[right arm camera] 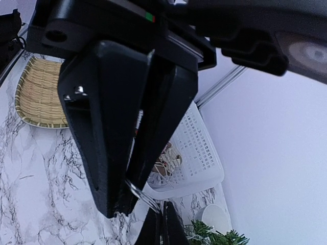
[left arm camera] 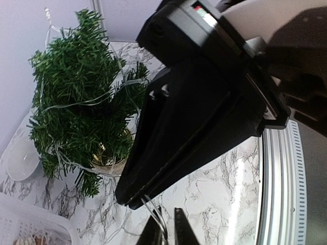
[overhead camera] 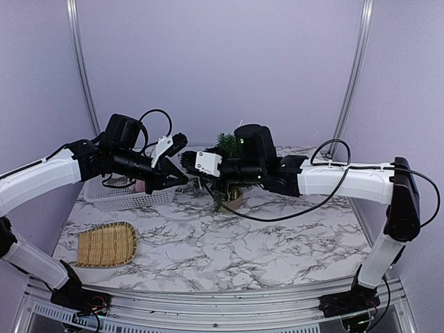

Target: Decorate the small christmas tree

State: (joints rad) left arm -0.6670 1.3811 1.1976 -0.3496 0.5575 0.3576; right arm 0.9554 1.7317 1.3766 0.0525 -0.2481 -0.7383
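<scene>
The small christmas tree (overhead camera: 227, 143) stands in its tan pot (overhead camera: 233, 198) behind my right arm. In the left wrist view the tree (left arm camera: 76, 97) carries a thin clear light string (left arm camera: 104, 96) wound round its branches. My two grippers meet tip to tip left of the tree. My left gripper (overhead camera: 179, 173) (left arm camera: 167, 225) is slightly open around, and my right gripper (overhead camera: 187, 164) (right arm camera: 162, 223) pinches, a loose length of the same light string (right arm camera: 140, 194), which spans the short gap between them.
A white plastic basket (overhead camera: 128, 199) (right arm camera: 196, 153) with small ornaments stands at the back left. A woven bamboo tray (overhead camera: 105, 244) (right arm camera: 38, 92) lies front left. A white cup (left arm camera: 20, 159) (right arm camera: 217, 217) sits beside the tree. The table's metal edge (left arm camera: 278, 204) runs along one side.
</scene>
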